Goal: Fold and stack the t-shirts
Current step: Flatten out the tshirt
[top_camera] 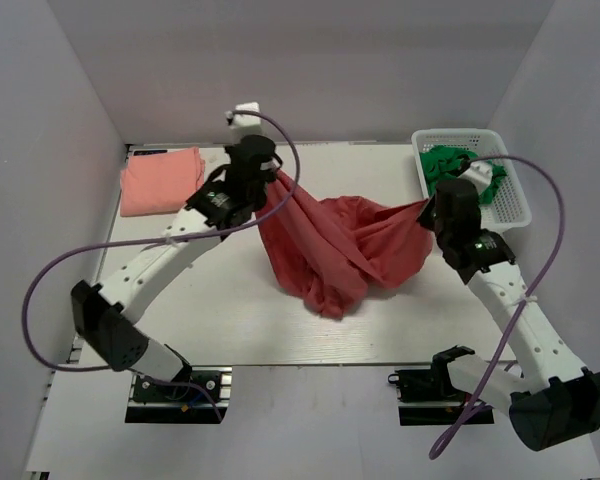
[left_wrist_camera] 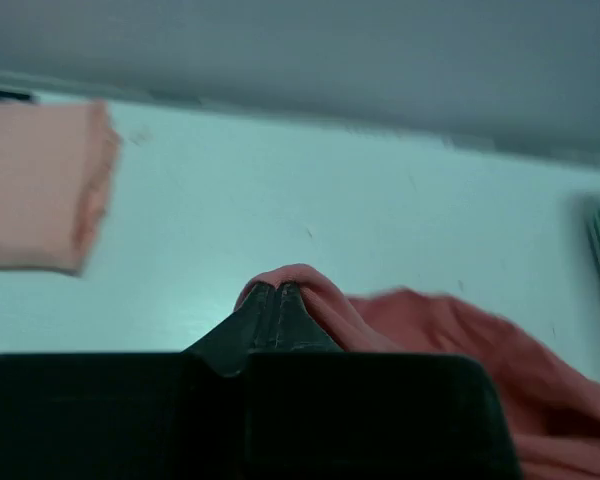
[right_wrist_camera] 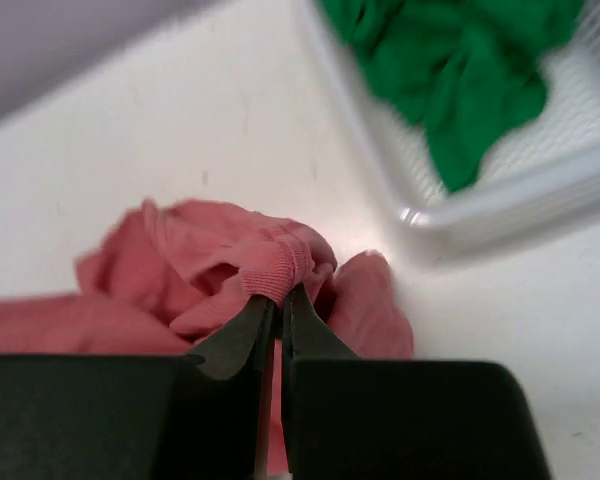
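The brick-red t-shirt (top_camera: pixel 340 250) hangs bunched between both arms over the middle of the table, its lower part resting on the surface. My left gripper (top_camera: pixel 277 178) is shut on its upper left corner, where cloth (left_wrist_camera: pixel 310 290) wraps over the closed fingertips (left_wrist_camera: pixel 273 292). At the shirt's right end my right gripper (top_camera: pixel 427 206) is shut on a ribbed edge (right_wrist_camera: pixel 280 265), which pokes out between its tips (right_wrist_camera: pixel 281 297). The salmon-pink t-shirt (top_camera: pixel 160 180) lies folded at the back left, also seen as a flat block (left_wrist_camera: pixel 40 185) in the left wrist view.
A white plastic basket (top_camera: pixel 508 170) at the back right holds crumpled green cloth (top_camera: pixel 460 168), close behind the right gripper; its rim (right_wrist_camera: pixel 500 200) shows in the right wrist view. White walls enclose the table on three sides.
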Robot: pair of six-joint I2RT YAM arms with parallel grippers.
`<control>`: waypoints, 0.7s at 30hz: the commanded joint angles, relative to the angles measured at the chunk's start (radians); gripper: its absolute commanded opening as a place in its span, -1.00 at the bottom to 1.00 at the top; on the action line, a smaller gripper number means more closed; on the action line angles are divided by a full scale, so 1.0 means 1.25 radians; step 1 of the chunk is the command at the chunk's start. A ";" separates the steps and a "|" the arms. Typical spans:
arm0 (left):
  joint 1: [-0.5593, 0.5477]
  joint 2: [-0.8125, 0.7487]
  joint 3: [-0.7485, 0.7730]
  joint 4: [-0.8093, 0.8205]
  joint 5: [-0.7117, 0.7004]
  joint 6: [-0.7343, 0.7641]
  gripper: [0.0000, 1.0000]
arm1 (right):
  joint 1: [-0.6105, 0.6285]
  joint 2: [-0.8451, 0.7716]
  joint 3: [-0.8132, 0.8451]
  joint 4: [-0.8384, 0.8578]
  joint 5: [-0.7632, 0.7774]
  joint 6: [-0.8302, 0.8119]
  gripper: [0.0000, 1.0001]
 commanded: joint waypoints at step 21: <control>0.038 -0.433 -0.059 0.408 -0.543 0.536 -1.00 | -0.045 -0.043 0.392 0.279 0.516 -0.509 -1.00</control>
